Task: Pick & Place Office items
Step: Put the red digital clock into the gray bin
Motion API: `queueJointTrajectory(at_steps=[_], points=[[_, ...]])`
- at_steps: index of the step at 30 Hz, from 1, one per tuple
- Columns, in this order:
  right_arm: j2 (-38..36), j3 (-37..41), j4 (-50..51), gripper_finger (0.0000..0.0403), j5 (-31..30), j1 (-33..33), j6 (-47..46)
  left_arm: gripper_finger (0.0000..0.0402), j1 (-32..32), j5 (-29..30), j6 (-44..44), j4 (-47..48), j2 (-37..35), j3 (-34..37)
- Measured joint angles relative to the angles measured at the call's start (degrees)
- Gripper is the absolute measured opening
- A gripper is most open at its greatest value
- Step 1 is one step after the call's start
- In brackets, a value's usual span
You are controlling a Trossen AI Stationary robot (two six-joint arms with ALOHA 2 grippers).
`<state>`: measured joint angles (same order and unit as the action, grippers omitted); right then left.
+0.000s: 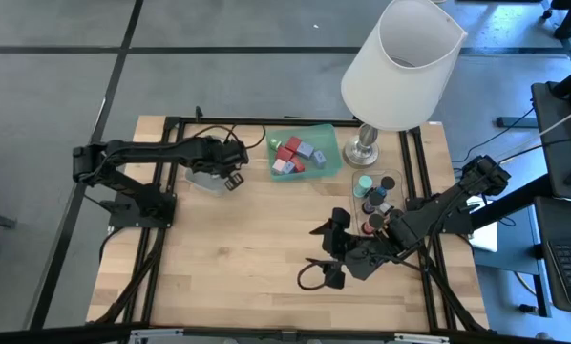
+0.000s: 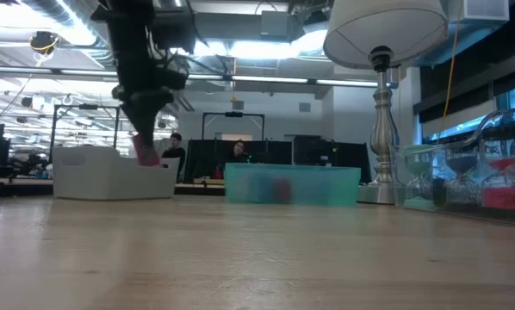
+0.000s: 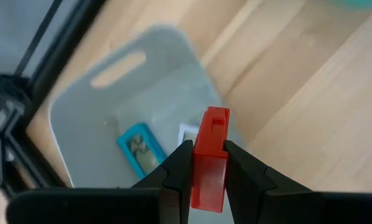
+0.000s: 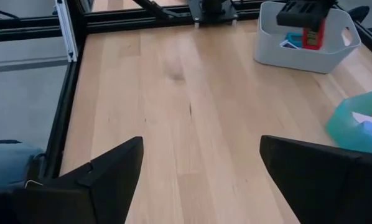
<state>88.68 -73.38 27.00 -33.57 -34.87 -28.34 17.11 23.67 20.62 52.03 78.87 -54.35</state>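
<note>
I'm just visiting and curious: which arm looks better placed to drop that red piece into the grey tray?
The left. Its gripper is shut on the red bar right above the grey tray. The right gripper is open, empty, across the table.

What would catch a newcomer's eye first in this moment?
The large white-shaded lamp towers over the table's far edge, next to the green tray of blocks. Then the left gripper, shut on a red bar just above the grey tray. The right gripper waits open over bare wood.
</note>
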Motion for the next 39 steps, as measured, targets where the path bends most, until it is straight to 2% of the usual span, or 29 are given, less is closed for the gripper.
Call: queueJointTrajectory(at_steps=[12,21,30,39], points=[[0.8,0.0,0.1,0.0327,0.0,0.1,-0.2,0.0068,3.2,-2.0,-0.1,2.4,-0.2,-0.3],[1.0,0.0,0.2,0.0327,0.0,0.1,-0.6,0.0068,3.1,-10.5,1.7,-1.2,0.0,6.9],[1.0,0.0,0.3,0.0327,0.0,0.2,-0.6,0.0088,3.1,-6.9,2.2,-1.3,0.0,9.0],[1.0,0.0,0.3,0.0327,0.0,0.2,-0.6,0.0124,3.1,-8.3,2.6,-0.5,-0.2,8.5]])
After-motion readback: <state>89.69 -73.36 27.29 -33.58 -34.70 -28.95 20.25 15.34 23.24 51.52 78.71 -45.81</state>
